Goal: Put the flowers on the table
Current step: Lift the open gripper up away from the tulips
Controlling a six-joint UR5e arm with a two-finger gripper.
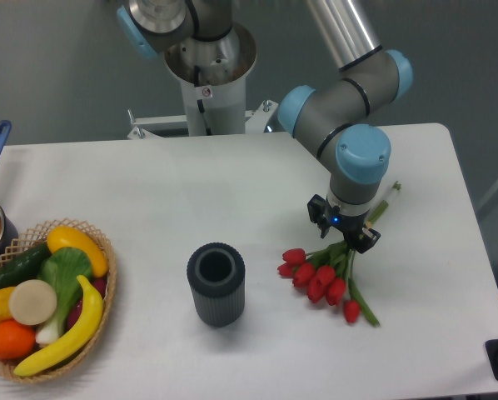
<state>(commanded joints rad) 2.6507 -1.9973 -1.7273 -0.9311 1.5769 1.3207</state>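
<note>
Fingers on your gripper (343, 234) have partly opened, letting go of the stems. Flowers (326, 277) lie fanned on the table (149, 179), toward its right edge, beside the dark cylinder (216, 284). Release fully, then lift straight up.

Red tulip flowers on green stems (326, 279) lie on the white matte table (149, 192), right of a dark ribbed cylinder (216, 284).
</note>
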